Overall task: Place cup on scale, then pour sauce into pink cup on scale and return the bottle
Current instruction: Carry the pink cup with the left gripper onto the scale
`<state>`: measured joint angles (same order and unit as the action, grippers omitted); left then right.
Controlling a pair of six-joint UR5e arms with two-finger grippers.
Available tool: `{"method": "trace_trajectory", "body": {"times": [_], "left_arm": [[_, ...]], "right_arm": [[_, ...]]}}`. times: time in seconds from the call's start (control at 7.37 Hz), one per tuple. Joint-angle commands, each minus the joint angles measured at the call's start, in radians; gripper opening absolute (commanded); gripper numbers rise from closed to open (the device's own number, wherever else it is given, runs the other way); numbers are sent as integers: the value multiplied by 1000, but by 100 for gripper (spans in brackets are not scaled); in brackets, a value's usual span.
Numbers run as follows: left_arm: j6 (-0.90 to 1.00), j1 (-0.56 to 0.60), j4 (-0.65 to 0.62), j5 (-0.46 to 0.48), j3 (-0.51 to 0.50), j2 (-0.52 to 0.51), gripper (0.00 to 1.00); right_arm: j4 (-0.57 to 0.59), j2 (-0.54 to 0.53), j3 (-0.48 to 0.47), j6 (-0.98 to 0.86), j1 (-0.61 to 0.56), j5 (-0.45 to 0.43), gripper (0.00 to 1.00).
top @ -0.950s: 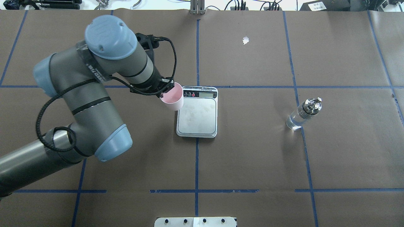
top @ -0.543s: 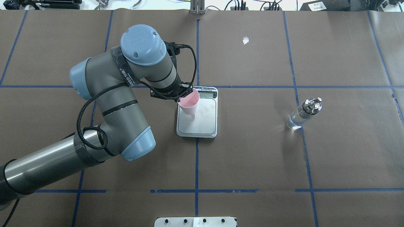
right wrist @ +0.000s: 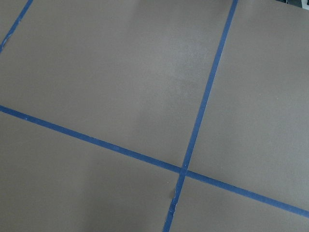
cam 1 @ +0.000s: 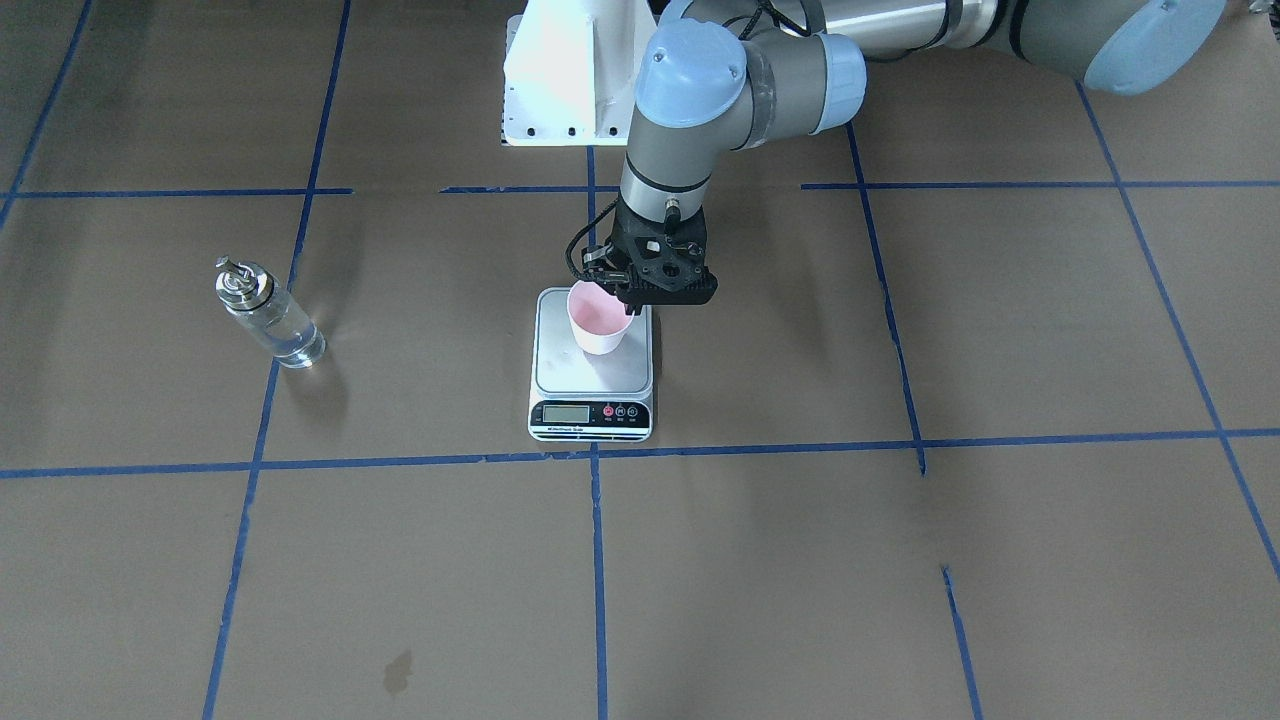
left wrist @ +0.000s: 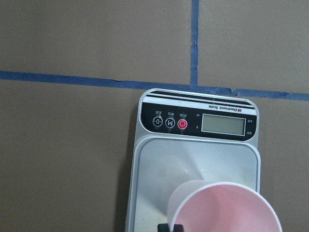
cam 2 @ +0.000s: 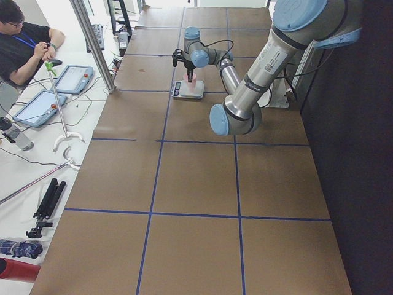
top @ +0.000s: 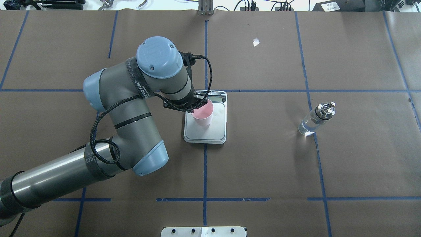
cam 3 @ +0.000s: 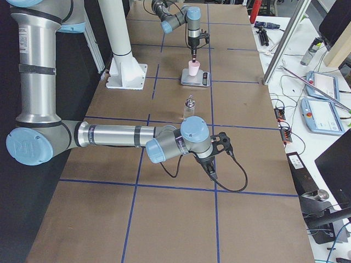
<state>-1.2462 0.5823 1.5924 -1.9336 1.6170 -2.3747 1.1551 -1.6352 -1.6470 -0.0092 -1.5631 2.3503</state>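
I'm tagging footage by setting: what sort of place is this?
Most likely a robotics lab or data-collection workstation. The table is covered in brown paper gridded with blue tape, a left arm and a right arm reach over it, and teach pendants lie beside it near a person.

Cup [top: 202, 114] over scale [top: 214, 130], rim in left tool [top: 194, 106]; bottle [top: 313, 122] well apart, toward robot's right.

the pale pink cup [top: 203, 113] is upright, rim pinched in the left gripper's [top: 194, 110] jaws, over the silver platform of the scale [top: 212, 131] just beneath them; whether its base touches is unclear. the clear glass bottle [top: 316, 119] of colourless sauce [top: 307, 128] stands upright well to the jaws' right.
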Motion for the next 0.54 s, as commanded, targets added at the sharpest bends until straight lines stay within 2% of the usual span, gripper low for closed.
{"method": "trace_trajectory", "body": {"times": [0.0,0.14,0.41], "left_arm": [[1,-1,0,1,-5,2,19],[-1,-1,1,17,-9,0,35],[2,-2,3,19,-8,3,55]], "right_arm": [[0,0,1,0,0,1,100],[0,0,1,0,0,0,100],[0,0,0,0,0,1,100]]}}
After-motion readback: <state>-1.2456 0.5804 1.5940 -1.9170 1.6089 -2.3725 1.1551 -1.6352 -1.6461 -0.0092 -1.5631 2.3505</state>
